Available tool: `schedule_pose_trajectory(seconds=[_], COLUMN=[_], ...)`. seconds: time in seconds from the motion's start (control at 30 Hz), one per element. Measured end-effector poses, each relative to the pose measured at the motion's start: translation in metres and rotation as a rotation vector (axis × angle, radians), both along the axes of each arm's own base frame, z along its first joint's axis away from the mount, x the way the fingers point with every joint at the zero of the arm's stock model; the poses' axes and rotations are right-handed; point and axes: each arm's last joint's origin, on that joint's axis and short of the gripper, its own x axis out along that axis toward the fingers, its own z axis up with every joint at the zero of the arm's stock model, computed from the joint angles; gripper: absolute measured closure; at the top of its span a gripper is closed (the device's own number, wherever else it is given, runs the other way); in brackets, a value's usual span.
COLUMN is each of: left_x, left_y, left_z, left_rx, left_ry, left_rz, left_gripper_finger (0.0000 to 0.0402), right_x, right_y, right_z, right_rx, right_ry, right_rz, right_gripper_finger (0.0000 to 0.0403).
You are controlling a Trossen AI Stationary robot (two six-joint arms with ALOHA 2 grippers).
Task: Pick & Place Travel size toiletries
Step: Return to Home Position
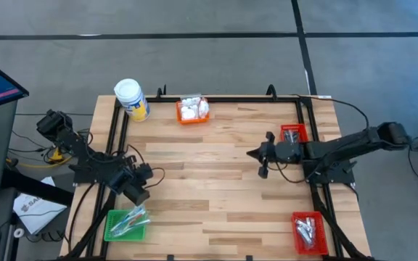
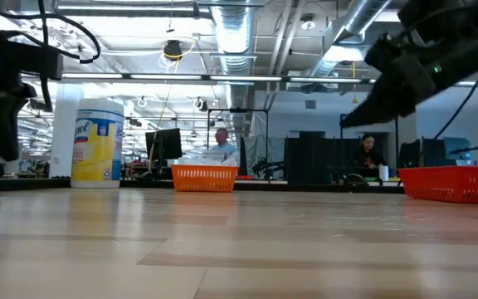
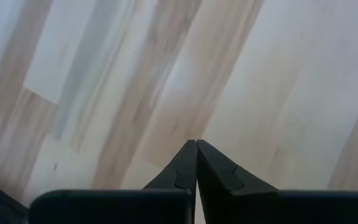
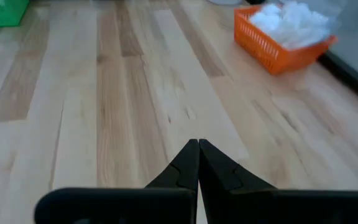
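Note:
White lumpy packets (image 1: 193, 108) fill an orange basket (image 1: 181, 116) at the table's far edge; the right wrist view shows them too (image 4: 288, 22). Clear-wrapped sticks (image 1: 128, 220) lie in a green basket (image 1: 112, 233) at the near left. Silvery sachets (image 1: 306, 230) lie in a red basket (image 1: 320, 239) at the near right. My left gripper (image 1: 141, 194) is shut and empty, tilted down over bare wood just beyond the green basket (image 3: 196, 142). My right gripper (image 1: 251, 154) is shut and empty above the table's middle right (image 4: 198, 141).
A big white-lidded jar with a yellow label (image 1: 131, 99) stands at the far left corner. A second red basket (image 1: 293, 133) sits at the right edge, partly under my right arm. Bare wood (image 1: 202, 181) spreads across the table's middle. People sit in the room behind (image 2: 221, 143).

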Motion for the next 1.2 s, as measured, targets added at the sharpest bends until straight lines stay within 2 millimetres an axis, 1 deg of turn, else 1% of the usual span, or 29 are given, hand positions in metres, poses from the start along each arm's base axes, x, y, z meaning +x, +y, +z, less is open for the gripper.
schedule_pose_trajectory(seconds=[0.13,0.27,0.53,0.77,0.87,1.03,1.2], left_x=[0.001,0.002,0.006,0.009,0.009,0.011,0.014], left_y=[0.0,0.0,-0.002,-0.002,-0.002,-0.003,-0.005], left_z=[0.001,0.001,0.001,0.003,0.003,0.003,0.004], left_rx=[0.03,0.031,0.022,0.069,0.08,0.07,0.049], left_ry=[-0.031,-0.046,-0.103,-0.164,-0.176,-0.197,-0.225], left_rz=[0.001,0.002,0.005,0.011,0.008,0.008,0.011], left_gripper_finger=[0.04,0.04,0.04,0.04,0.04,0.04,0.04], right_x=[-0.014,-0.026,-0.047,-0.063,-0.069,-0.076,-0.084], right_y=[-0.009,-0.012,-0.013,-0.013,-0.013,-0.013,-0.013], right_z=[-0.014,-0.018,-0.019,-0.018,-0.019,-0.021,-0.017], right_rx=[0.058,0.064,0.038,0.027,0.014,0.0,-0.009], right_ry=[-0.032,-0.099,-0.198,-0.321,-0.342,-0.313,-0.366], right_rz=[-0.027,-0.042,-0.031,-0.025,-0.02,-0.029,-0.025], right_gripper_finger=[0.0403,0.0403,0.0403,0.0403,0.0403,0.0403,0.0403])
